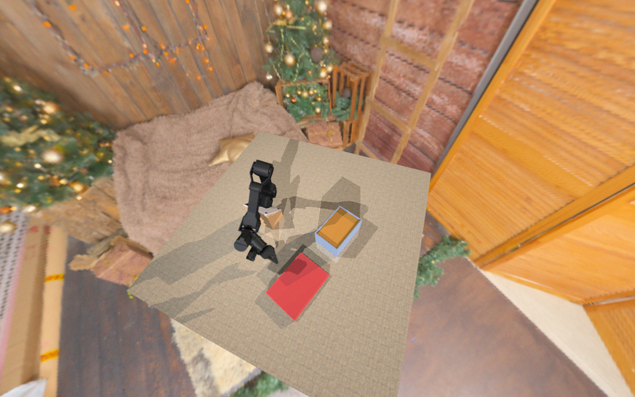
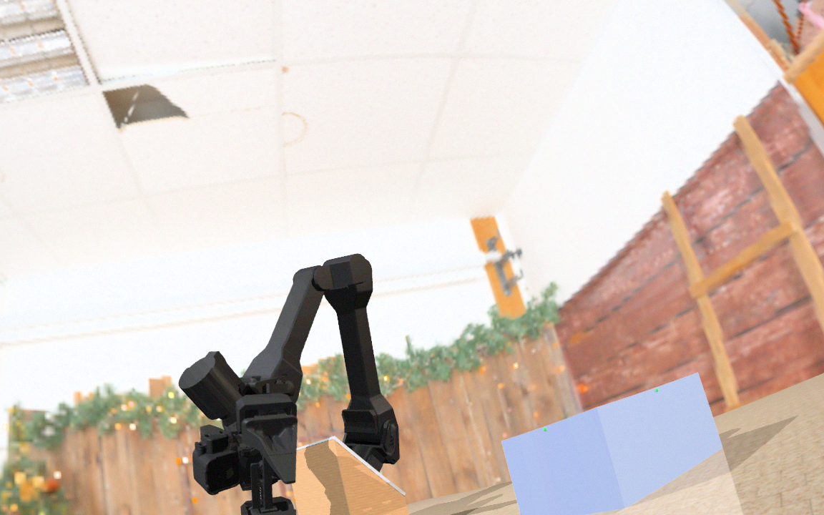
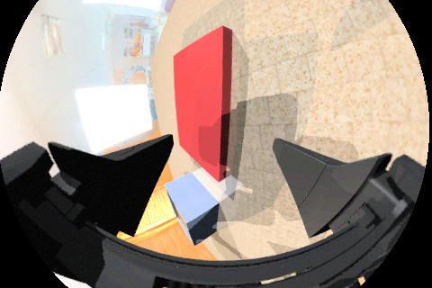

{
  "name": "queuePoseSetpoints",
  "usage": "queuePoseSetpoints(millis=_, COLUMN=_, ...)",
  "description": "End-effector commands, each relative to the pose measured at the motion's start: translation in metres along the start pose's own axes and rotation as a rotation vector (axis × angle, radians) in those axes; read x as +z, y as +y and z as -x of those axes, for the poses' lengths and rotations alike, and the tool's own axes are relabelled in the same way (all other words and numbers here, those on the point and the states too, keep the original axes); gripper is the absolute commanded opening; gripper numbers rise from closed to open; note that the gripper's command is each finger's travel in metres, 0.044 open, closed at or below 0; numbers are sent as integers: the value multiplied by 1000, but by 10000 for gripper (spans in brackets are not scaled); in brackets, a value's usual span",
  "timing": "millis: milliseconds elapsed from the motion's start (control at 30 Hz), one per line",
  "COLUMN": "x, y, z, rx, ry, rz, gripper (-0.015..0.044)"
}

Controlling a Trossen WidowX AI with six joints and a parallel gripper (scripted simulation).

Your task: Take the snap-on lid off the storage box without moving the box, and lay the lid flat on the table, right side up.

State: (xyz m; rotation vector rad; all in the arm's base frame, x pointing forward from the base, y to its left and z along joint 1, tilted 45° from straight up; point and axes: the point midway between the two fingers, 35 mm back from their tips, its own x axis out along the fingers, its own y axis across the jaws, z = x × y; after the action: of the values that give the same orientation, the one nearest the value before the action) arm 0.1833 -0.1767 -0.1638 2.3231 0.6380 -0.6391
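Lid (image 1: 298,286) (image 3: 200,99), red, lies at lower centre of the top view. My pincer (image 1: 274,260) (image 3: 225,142) is wide open, empty. It appears light, stiff; I would grip opposite edges.

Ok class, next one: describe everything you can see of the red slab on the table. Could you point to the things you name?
The red slab (image 1: 302,296) (image 3: 198,72), probably the lid, is a broad, thin rectangle with a smooth, plastic-looking top, straight edges and crisp corners. Its near side in the wrist view is darker, and a shadow crosses part of its top. It appears to lie flat on the woven-patterned tan table (image 1: 369,306) (image 2: 805,441) (image 3: 360,99), apart from the blue box (image 1: 327,245) (image 2: 562,467) (image 3: 193,193). The open jaws don't hold it. Its underside is hidden.
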Motion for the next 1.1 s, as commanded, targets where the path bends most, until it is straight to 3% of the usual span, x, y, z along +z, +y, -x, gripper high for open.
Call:
queuePoseSetpoints(millis=0, x=1, y=7, z=7, rx=7, ry=-2, rz=10, gripper=440)
queuePoseSetpoints(millis=1067, x=2, y=38, z=63, rx=6, ry=-4, rz=9, gripper=440)
